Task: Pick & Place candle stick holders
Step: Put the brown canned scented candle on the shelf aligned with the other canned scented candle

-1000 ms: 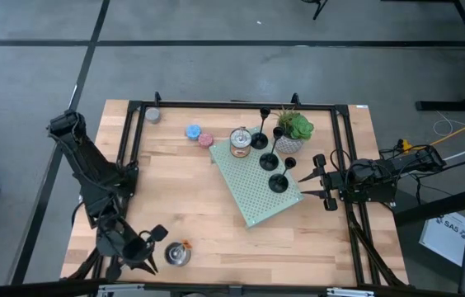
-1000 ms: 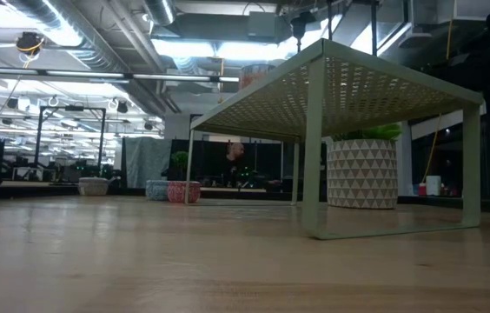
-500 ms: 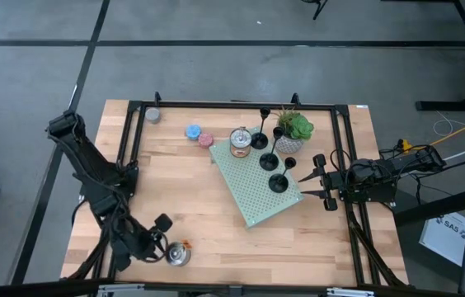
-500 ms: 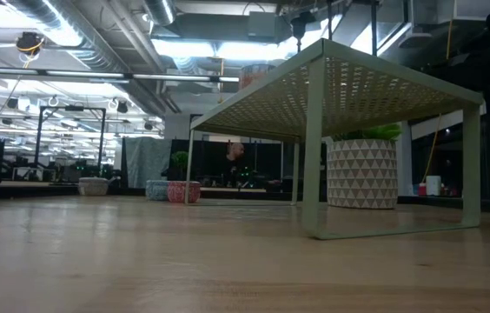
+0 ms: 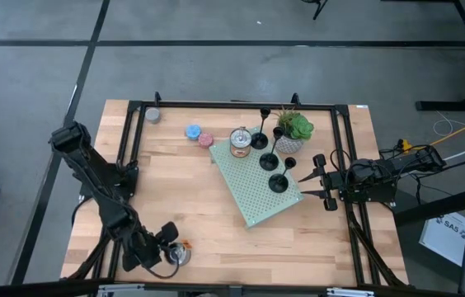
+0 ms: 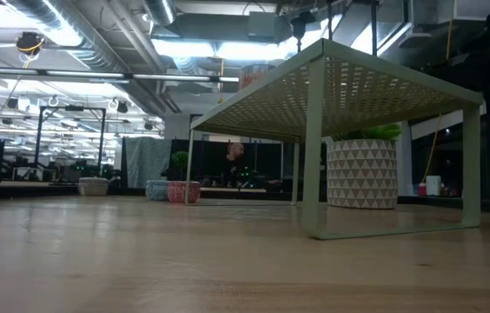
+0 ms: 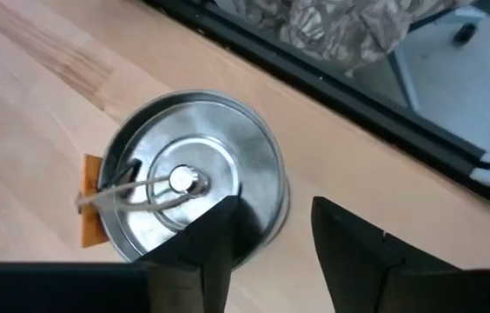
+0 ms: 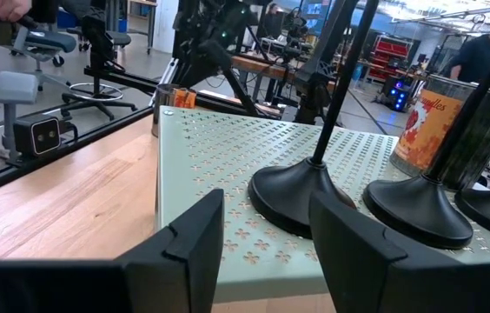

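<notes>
While the three candle holders stand on the green perforated shelf beside the potted plant, I judge the next pick best made on the silver tin by my left gripper, squarely. My right gripper waits level at the shelf's edge, fingers parted and empty, facing the nearest holder. My left gripper hangs over a silver tin at the table's near corner, fingers apart, gripping nothing.

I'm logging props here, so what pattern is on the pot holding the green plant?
The pot has a white-and-grey triangle pattern, clearest in the low view.
</notes>
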Tool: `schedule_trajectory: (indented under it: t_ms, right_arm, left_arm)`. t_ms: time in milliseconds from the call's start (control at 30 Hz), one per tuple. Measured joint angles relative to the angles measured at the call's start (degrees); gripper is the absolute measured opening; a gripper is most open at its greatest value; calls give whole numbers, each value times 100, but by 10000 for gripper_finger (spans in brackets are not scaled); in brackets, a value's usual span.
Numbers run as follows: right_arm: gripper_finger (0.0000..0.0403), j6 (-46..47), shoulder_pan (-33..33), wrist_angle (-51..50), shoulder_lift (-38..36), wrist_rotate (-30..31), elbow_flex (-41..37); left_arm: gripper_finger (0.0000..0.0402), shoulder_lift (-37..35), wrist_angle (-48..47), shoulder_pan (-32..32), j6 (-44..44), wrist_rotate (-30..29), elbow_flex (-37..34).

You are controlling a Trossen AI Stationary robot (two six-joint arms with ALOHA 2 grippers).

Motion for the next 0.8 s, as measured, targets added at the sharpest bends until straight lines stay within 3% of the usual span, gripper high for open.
schedule_trajectory:
  t_ms: [200, 467, 800]
  right_arm:
    - [172, -2, 0, 0, -2, 0, 0]
    - [172, 0, 2, 1, 0, 0, 0]
    - [172, 0, 2, 1, 0, 0, 0]
  left_arm:
    - [110, 186, 97, -2, 8, -216, 28]
    - [12, 204, 53, 255, -130, -593, 28]
    - [4, 209, 14, 978, -622, -697, 15]
